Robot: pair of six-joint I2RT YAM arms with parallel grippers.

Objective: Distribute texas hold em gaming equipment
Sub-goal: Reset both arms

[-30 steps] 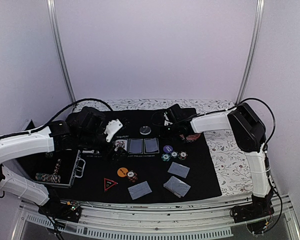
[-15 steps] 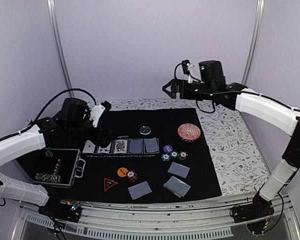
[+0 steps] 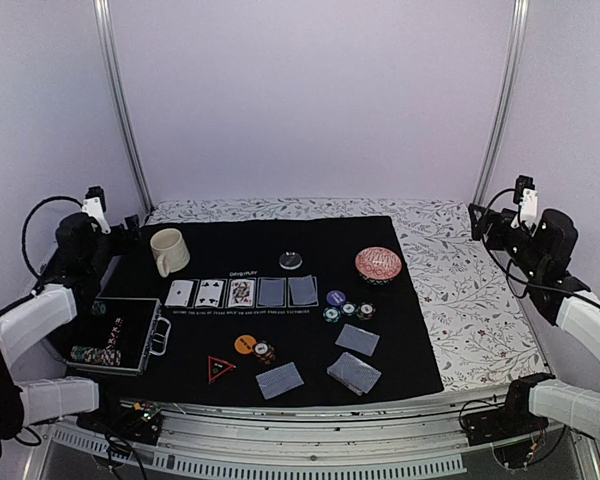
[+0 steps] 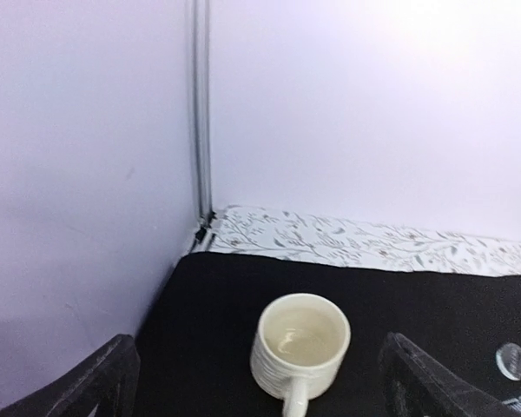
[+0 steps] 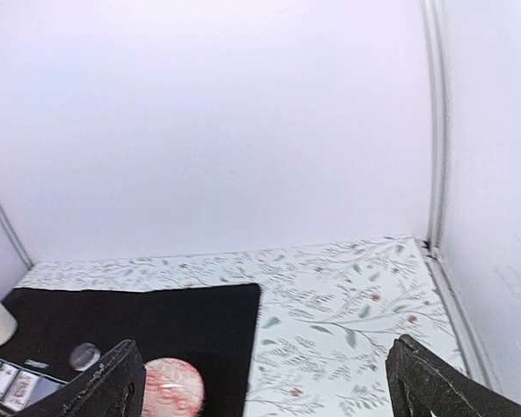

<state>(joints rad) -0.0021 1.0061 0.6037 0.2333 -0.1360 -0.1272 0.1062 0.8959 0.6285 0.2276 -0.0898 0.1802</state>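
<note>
Ahead of your left gripper (image 3: pixel 128 232), jaws spread wide and empty, the cream mug (image 4: pixel 300 347) stands upright on the black mat (image 4: pixel 208 295). Your right gripper (image 3: pixel 483 222) hangs over the floral tabletop (image 3: pixel 460 300), also spread, holding nothing. The red patterned bowl (image 5: pixel 172 387) lies ahead and to its left.

Between your two grippers is a row of playing cards (image 3: pixel 242 292), three face up and two face down. Nearer the arm bases:
- striped poker chips (image 3: pixel 348 311)
- purple disc (image 3: pixel 335 297)
- orange disc (image 3: pixel 244 344)
- triangle marker (image 3: pixel 220 367)
- three face-down card piles (image 3: pixel 353 372)

The chip case (image 3: pixel 120 335) sits below your left gripper.

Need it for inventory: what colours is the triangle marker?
The triangle marker is black with a red edge; top external view.
</note>
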